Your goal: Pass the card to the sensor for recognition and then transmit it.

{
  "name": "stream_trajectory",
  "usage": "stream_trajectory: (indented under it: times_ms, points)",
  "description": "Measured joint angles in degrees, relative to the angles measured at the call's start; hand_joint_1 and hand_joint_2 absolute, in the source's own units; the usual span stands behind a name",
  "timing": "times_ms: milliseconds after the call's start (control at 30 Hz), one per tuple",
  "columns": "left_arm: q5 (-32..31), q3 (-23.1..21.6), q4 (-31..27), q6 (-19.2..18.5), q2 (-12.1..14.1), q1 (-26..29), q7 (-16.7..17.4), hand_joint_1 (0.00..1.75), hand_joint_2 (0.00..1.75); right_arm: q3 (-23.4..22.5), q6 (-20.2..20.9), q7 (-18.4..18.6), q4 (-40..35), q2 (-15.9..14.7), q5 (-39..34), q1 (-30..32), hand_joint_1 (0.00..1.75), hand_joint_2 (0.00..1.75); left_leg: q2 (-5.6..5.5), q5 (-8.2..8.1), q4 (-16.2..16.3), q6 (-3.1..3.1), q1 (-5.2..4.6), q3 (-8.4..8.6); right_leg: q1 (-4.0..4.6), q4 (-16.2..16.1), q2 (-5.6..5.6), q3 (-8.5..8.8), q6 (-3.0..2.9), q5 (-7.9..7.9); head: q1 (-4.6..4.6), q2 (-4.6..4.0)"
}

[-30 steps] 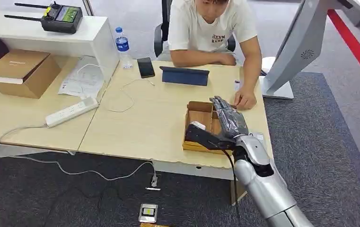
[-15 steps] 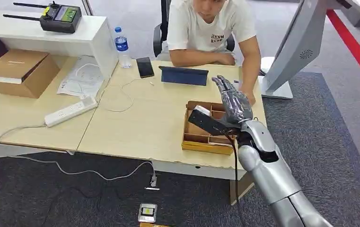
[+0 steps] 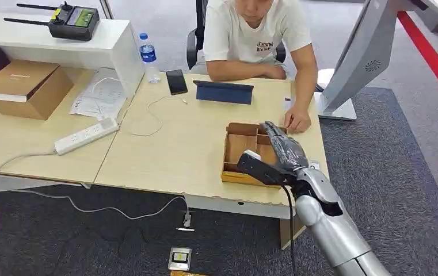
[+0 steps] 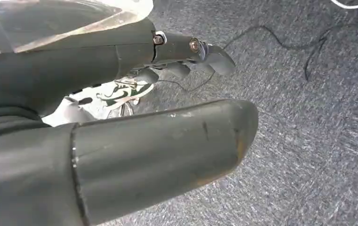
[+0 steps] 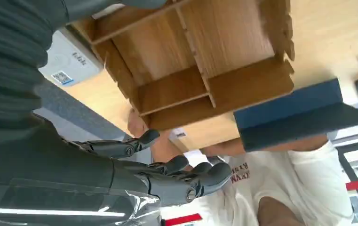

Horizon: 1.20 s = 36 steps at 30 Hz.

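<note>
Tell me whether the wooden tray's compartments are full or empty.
Those visible look empty: the wooden tray shows bare wood; the right hand hides part.

no legible text; t-shirt (image 3: pixel 262 31) print blurred, qr label (image 5: pixel 63 77) unreadable

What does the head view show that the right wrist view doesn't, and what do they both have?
Head view alone: the water bottle, the white power strip, the cardboard box and the remote controller on the white shelf. Right wrist view alone: the QR code on a white device beside the tray. Both: the right hand over the wooden compartment tray, the blue tablet case, and the seated person in a white shirt.
</note>
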Motion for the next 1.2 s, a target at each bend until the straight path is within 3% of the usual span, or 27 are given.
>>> stream_trajectory:
  times_ms: [533,1200]
  points:
    - [-0.4,0.0,0.0,0.4,0.2,0.0,0.0,0.0,0.0,0.7,1.1,0.0,-1.8,-2.6,3.6,3.6,0.0,1.75,0.0,0.0,0.0,-0.01,-0.03,0.0,0.01,0.0,0.0,0.0,-0.01,0.0,0.0,0.0]
    - [-0.8,-0.1,0.0,0.4,0.4,0.0,-0.1,0.0,0.0,1.2,-8.4,-1.4,7.1,-3.0,11.2,2.8,0.0,1.75,-0.01,0.0,0.0,-0.01,-0.03,-0.01,0.01,0.0,0.0,0.01,-0.01,0.0,0.0,0.0]
